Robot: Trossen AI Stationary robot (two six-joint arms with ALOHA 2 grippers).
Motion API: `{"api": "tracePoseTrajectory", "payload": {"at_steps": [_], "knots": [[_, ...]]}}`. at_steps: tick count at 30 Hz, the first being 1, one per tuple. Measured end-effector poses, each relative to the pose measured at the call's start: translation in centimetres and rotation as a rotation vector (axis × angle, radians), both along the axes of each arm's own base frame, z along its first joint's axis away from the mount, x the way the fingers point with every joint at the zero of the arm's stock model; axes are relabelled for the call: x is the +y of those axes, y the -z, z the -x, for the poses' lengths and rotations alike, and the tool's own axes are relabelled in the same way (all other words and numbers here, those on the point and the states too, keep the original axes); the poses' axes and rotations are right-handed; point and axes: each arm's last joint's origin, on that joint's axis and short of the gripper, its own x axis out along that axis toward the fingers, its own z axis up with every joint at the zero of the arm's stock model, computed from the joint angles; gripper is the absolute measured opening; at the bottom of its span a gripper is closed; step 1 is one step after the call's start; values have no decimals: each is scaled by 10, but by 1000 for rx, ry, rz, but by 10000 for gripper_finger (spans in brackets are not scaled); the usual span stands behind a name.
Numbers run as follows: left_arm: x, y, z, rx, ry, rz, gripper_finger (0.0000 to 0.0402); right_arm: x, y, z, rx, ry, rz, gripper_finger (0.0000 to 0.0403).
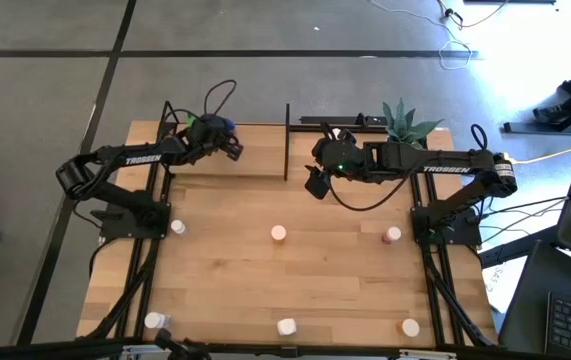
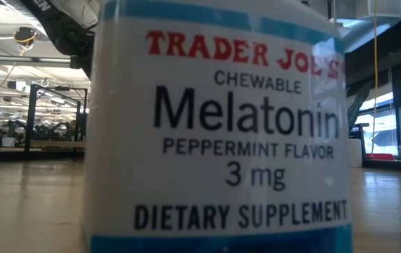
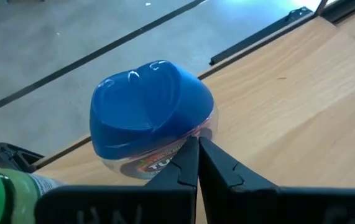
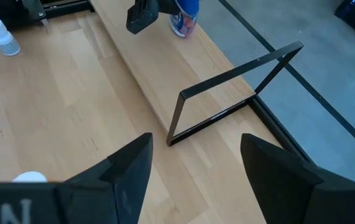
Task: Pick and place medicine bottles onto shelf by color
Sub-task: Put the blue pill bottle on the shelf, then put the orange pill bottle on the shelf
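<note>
The left end effector (image 3: 197, 163) sits over the shelf (image 1: 255, 150) at the far left of the worktop (image 1: 225, 280), its fingers pressed together and their tips touching the side of a blue-capped bottle (image 3: 153, 118) that stands upright on the shelf board. A green bottle (image 3: 3, 186) shows at the edge of the left wrist view, just beside it. The right end effector (image 1: 315, 183) hangs near the middle of the far edge with its fingers spread apart and nothing between them.

Loose bottles stand upright on the worktop: a pink-capped one (image 1: 278, 234) at the centre, another pink-capped one (image 1: 393, 235) toward the right edge, a white one (image 1: 177, 228) toward the left edge, and more along the near edge. The central bottle lies on the near side of the right end effector, almost straight toward the near edge, and the right arm looks nearer to it (my reading from the high view).

A bottle (image 2: 218, 126) fills the low view; its label reads "TRADER JOE'S CHEWABLE Melatonin PEPPERMINT FLAVOR 3 mg DIETARY SUPPLEMENT". The arms carry "TROSSEN".
</note>
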Motion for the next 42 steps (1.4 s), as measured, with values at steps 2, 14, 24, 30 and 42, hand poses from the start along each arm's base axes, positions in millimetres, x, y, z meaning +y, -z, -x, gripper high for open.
{"api": "tracePoseTrajectory", "payload": {"at_steps": [2, 14, 24, 30, 42], "knots": [[1, -1, 0, -12, -3, -9, 0, 0, 0, 0, 0, 0, 0, 245], [-5, -1, -7, -32, 67, 9, 0, 0, 0, 0, 0, 0, 0, 245], [-32, -8, -15, 14, 215, 16, 0, 0, 0, 0, 11, -14, 14, 245], [-61, -22, -2, 10, 291, 122, 0, 0, 0, 0, 18, -24, 23, 245], [-116, -54, 23, -96, 420, 158, 0, 1, -3, -4, -59, -47, -41, 245]]}}
